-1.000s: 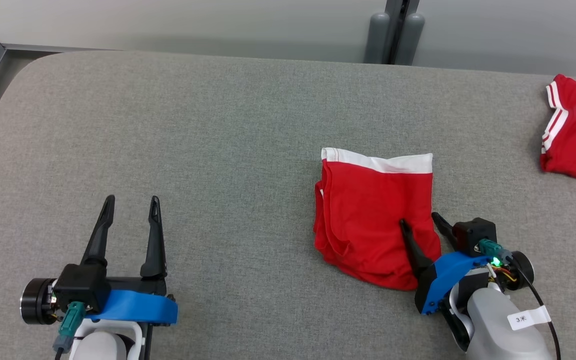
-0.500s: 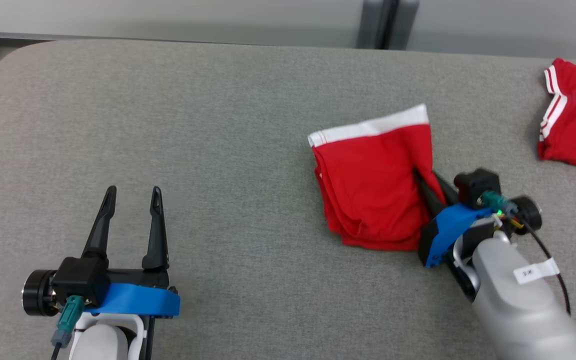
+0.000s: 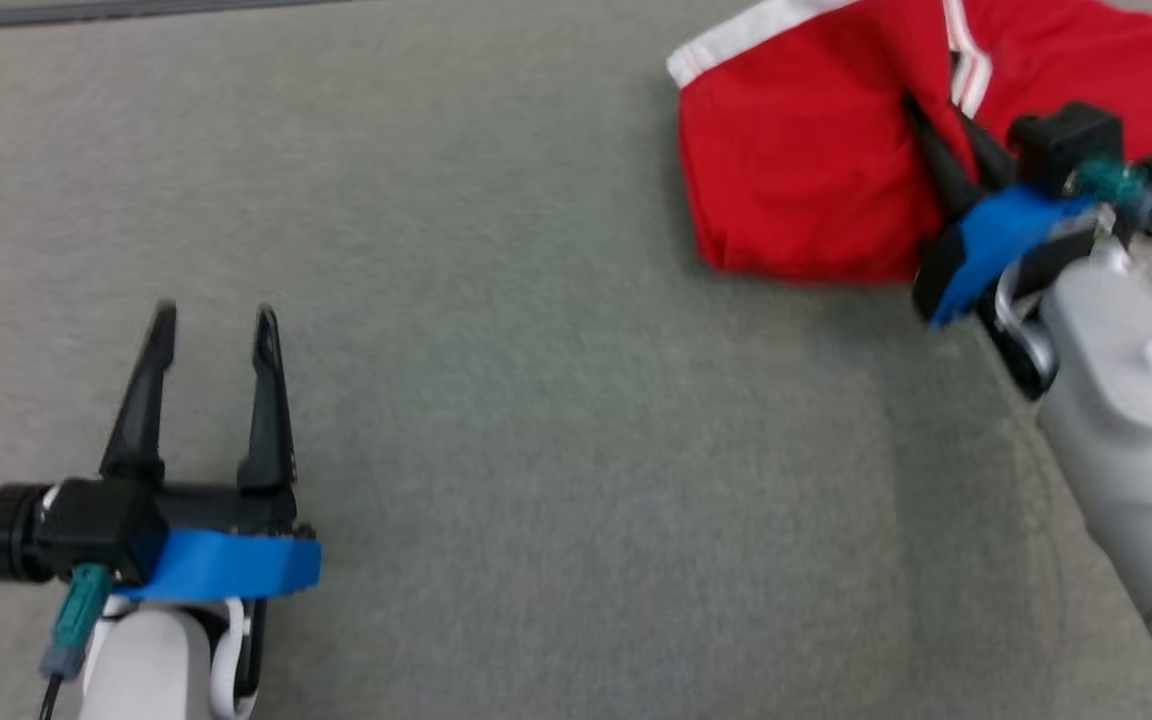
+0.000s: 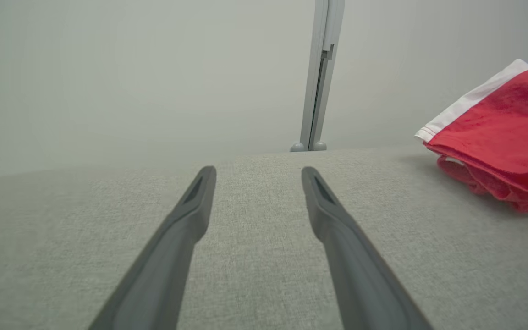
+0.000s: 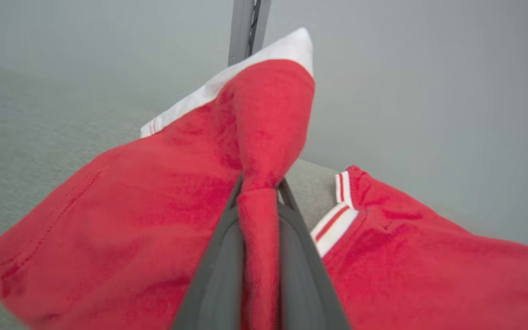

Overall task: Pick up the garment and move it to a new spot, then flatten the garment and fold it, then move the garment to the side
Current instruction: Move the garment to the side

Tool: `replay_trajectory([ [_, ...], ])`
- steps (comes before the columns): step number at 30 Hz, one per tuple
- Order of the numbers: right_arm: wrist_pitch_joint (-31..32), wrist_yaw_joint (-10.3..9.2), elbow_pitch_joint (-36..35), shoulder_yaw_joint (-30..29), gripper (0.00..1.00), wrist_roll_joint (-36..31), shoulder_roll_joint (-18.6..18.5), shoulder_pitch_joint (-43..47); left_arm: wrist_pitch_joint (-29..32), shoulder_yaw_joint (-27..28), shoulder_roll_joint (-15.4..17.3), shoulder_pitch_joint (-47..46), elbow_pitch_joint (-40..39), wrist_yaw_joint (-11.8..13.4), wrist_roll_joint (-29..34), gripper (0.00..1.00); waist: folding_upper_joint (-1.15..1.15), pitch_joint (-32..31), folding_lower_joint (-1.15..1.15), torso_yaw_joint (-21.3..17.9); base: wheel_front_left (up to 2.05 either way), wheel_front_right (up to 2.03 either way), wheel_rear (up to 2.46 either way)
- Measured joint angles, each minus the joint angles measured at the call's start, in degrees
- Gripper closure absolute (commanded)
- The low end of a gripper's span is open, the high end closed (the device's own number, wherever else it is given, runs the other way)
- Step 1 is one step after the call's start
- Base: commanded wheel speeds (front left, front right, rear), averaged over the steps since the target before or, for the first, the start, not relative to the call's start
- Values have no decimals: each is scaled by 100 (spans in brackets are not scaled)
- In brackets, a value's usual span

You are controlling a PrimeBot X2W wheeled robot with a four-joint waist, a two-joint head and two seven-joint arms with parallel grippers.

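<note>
- The right pincer [image 3: 934, 108] is clenched on a fold of the folded red fabric garment with a white waistband [image 3: 796, 170].
- In the right wrist view, the red cloth runs pinched between the two dark fingers [image 5: 218, 275], and the white band rises above the pincer's tips.
- The garment sits at the far right of the grey fabric-covered counter [image 3: 536, 400]. In the left wrist view its lower folds rest on the surface and the white-banded edge tilts upward.
- A second red garment with red-and-white striped trim [image 3: 1066, 50] lies just beside it, to the right.
- The left pincer [image 3: 214, 312] is released, its fingers spread over bare counter, well apart from both garments.
- A grey upright post [image 4: 321, 73] stands behind the counter's far edge.
</note>
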Motion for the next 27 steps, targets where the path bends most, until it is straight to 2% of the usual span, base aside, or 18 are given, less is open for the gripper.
replay_trajectory([
  [7,59,-1,3,52,100,714,-504,-705,-7,-59,280,-167,-371,-9,35,0,0,500,-1,-652,0,0,0],
  [13,224,0,116,176,100,979,-1201,-1314,-5,-204,506,-360,-697,-11,82,0,0,969,0,-937,0,0,0],
  [17,339,0,332,225,100,1014,-1533,-1606,-5,-271,624,-481,-844,-31,80,0,0,1178,0,-958,0,0,0],
  [26,485,0,1092,379,100,569,-1714,-2087,-8,-339,737,-623,-1034,-32,21,0,-1,1444,-1,-778,0,0,0],
  [27,445,0,1157,379,85,498,-1726,-2146,-8,-335,737,-632,-1046,-33,16,0,-1,1468,-1,-756,0,0,0],
])
